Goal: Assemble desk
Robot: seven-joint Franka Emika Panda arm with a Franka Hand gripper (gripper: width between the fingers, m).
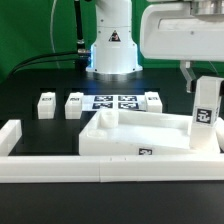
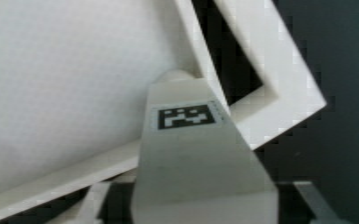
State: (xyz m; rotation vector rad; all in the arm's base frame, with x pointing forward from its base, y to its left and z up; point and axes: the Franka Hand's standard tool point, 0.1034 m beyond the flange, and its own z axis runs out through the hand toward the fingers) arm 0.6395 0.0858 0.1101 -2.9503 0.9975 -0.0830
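Evidently my end effector (image 1: 200, 84) is clamped on a leg (image 1: 204, 108), upright over a corner of the desk panel (image 1: 130, 135) by the tabletop (image 1: 30, 85) edge along the low wall (image 1: 50, 165); light, stiff, slick plastic, I judge, best pinched on flat sides.

The leg (image 2: 194, 150) between the jaws blurs near the camera and runs off the wrist view's edge, as does the tabletop (image 2: 69, 90) beneath the jaws. In the exterior view the arm (image 1: 180, 35) above the jaws is cropped, and the tags (image 1: 46, 101) on three legs (image 1: 74, 105) well apart from the jaws are too small to read
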